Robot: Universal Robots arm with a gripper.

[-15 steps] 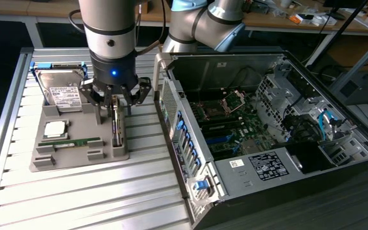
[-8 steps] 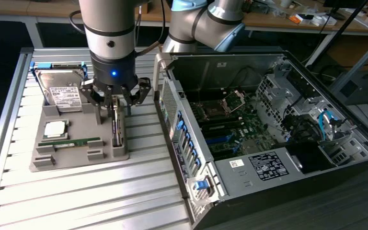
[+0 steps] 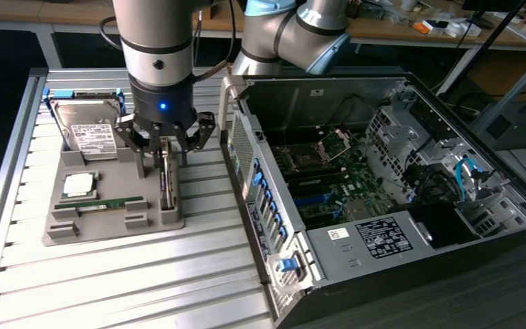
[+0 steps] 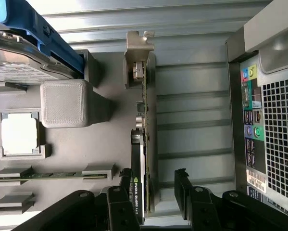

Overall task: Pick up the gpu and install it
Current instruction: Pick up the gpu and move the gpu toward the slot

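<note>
Gripper [image 4: 153, 174]: black jaws apart, straddling end of gpu opp. its bracket; one finger just beside card, other w/ clear gap; not clamped.
Gpu [image 4: 147, 110]: dark board, on edge, upright in slot of grey holder [image 4: 110, 139]; silver bracket [image 4: 138, 50] at end away from gripper.
Same holder, other bays: hard drive [image 4: 16, 67] w/ white label, in blue carrier [image 4: 35, 29]; square cpu chip [image 3: 79, 183]; green memory stick [image 4: 50, 175], on long edge in its slot.
Slatted metal table [image 4: 196, 29]: under holder.
PC case [image 3: 382, 178]: side open, motherboard [image 3: 336, 185] exposed; on exterior view's right of holder, near but apart.
Arm [image 3: 158, 48]: upright above holder.
</note>
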